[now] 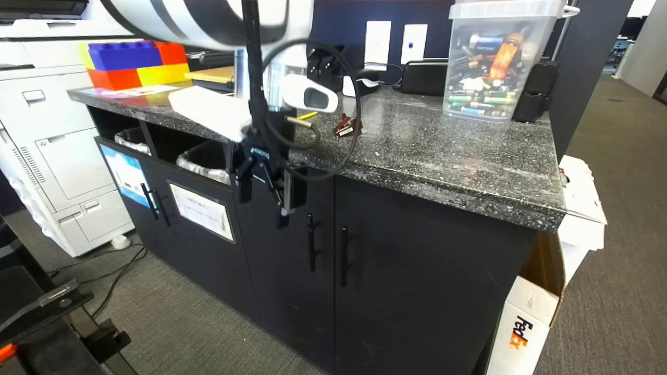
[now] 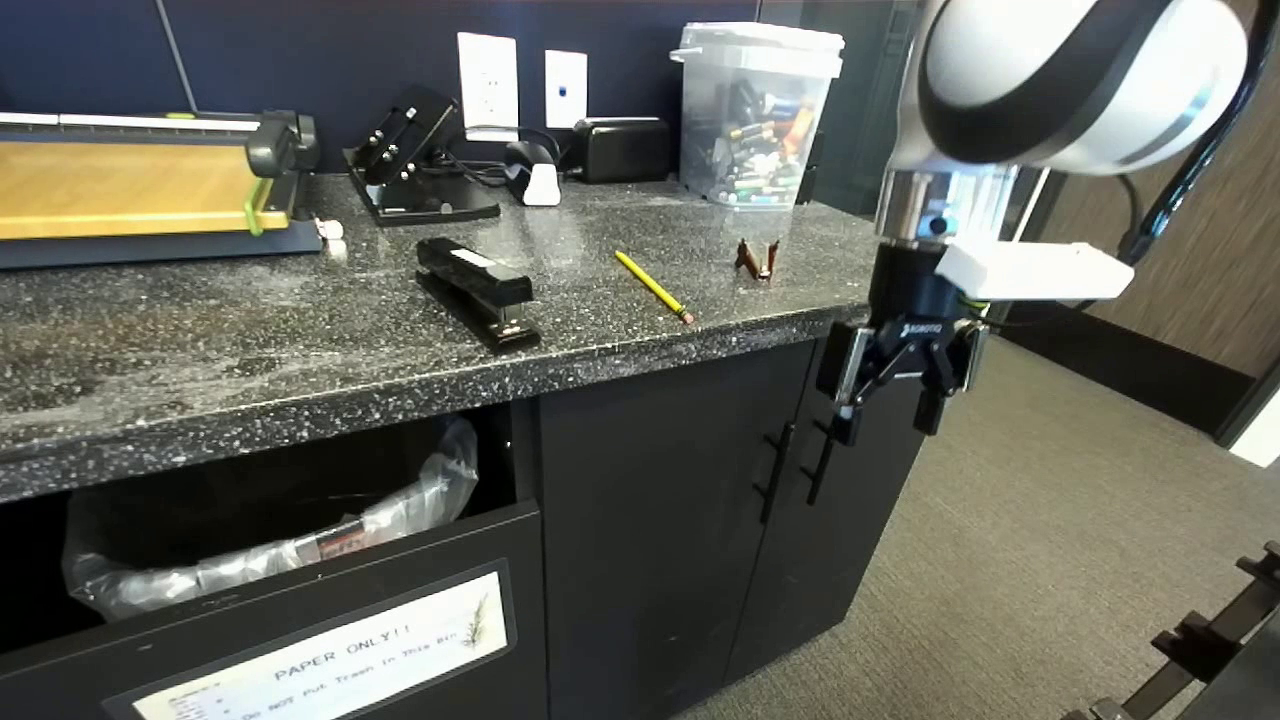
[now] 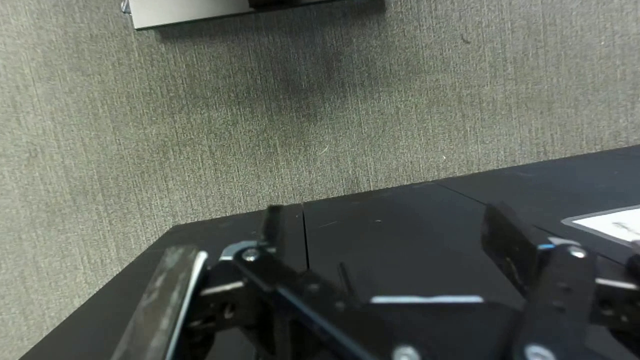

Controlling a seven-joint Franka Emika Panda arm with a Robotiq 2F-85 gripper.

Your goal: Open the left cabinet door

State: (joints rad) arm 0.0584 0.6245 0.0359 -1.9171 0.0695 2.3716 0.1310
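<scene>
The left cabinet door point(image 1: 284, 260) is a flat black panel, shut flush beside its twin door point(image 1: 432, 291). It also shows in an exterior view point(image 2: 645, 560) and in the wrist view point(image 3: 400, 235). Its slim vertical bar handle point(image 1: 311, 244) is along its right edge; it also shows in an exterior view point(image 2: 775, 474). In the wrist view only part of this handle point(image 3: 346, 277) shows, the rest hidden by the gripper. My gripper point(image 1: 264, 207) points down in front of the cabinet, apart from the handle. It is open and empty, its fingers point(image 2: 887, 422) spread wide point(image 3: 384, 215).
The speckled counter top point(image 1: 458, 156) overhangs the doors. A stapler point(image 2: 478, 292), a yellow pencil point(image 2: 652, 286) and a staple remover point(image 2: 758, 260) lie near its edge. The twin door's handle point(image 1: 344, 255) is close beside. Open bin slots point(image 2: 280, 540) are left of the door. A FedEx box point(image 1: 521, 328) stands right.
</scene>
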